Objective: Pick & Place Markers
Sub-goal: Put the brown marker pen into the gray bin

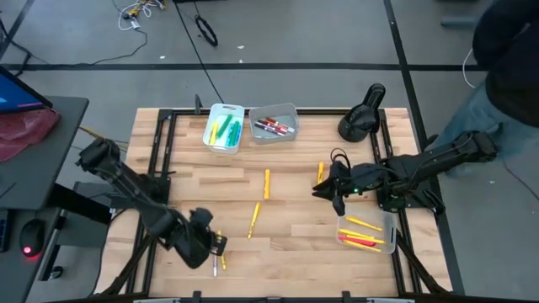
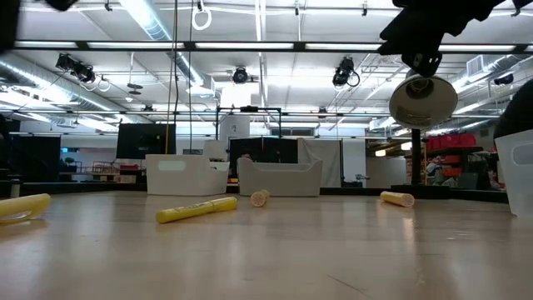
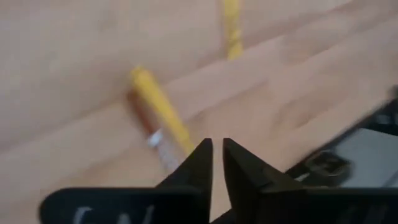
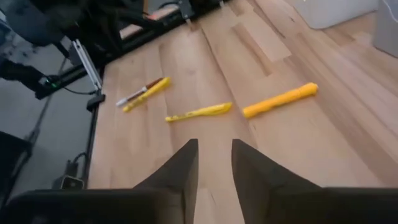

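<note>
1. On the bench (image 1: 286, 244) the sorting looks partly done: the far white bin (image 1: 224, 128) holds green and yellow markers (image 1: 224, 130), the clear bin (image 1: 274, 123) beside it holds red ones (image 1: 274, 126), and the near right bin (image 1: 367, 233) holds yellow and red ones.
2. Loose markers remain on the bare wood: an orange-yellow one (image 1: 267, 183) mid-bench, a yellow one (image 1: 254, 219) nearer, another orange one (image 1: 320, 172) just left of the right arm, and a yellow one (image 1: 221, 244) lying against a white-and-dark one (image 1: 215, 266) at the near left.
3. At that near left pair, the left gripper (image 3: 214, 162) hangs with its jaws pressed almost together and pinching nothing; the yellow marker lies just beyond the tips.
4. Over the right side of the bench, the right gripper (image 4: 214, 162) is raised with its jaws spread a little and empty.
5. By this judgement, at least five markers are left to place.
6. No brand, label or writing can be read on the markers or bins.
</note>
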Robot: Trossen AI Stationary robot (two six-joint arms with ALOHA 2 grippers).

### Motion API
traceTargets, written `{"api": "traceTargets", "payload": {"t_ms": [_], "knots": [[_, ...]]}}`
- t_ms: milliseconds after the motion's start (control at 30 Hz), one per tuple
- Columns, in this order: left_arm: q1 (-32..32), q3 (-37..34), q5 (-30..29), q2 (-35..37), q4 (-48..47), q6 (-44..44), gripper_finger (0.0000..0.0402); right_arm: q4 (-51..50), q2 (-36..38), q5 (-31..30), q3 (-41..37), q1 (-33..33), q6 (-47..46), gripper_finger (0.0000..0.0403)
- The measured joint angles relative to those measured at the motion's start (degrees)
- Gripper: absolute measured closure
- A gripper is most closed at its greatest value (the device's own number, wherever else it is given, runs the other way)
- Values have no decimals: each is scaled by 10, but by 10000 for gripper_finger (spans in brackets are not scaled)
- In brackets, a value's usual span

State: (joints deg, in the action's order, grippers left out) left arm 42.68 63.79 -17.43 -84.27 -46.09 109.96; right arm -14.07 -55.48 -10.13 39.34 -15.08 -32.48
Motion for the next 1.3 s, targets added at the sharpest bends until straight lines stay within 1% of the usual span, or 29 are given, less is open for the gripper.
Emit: {"api": "traceTargets", "payload": {"t_ms": [100,267,333,400,500,567,700,1067,1200,1300], "knots": [[22,0,31,-23,-9,67,329,21,0,-1,-6,-4,-1,314],[40,0,88,-69,-8,150,251,25,0,0,-6,-5,-9,324],[42,0,110,-90,-4,165,224,25,0,0,-6,-5,-9,326],[41,0,115,-109,12,173,204,25,0,0,-6,-5,-9,327],[40,0,109,-138,46,187,192,25,0,0,-6,-5,-9,328],[40,0,108,-156,68,197,194,25,0,0,-6,-5,-9,328],[40,0,108,-186,85,213,212,25,0,-4,-6,-5,-9,328],[29,2,102,-223,82,214,259,25,0,-10,-6,-5,-9,328],[29,2,110,-224,68,203,292,25,0,-10,-6,-5,-14,328],[33,2,123,-224,54,196,329,25,0,-10,-6,-5,-14,328]]}}
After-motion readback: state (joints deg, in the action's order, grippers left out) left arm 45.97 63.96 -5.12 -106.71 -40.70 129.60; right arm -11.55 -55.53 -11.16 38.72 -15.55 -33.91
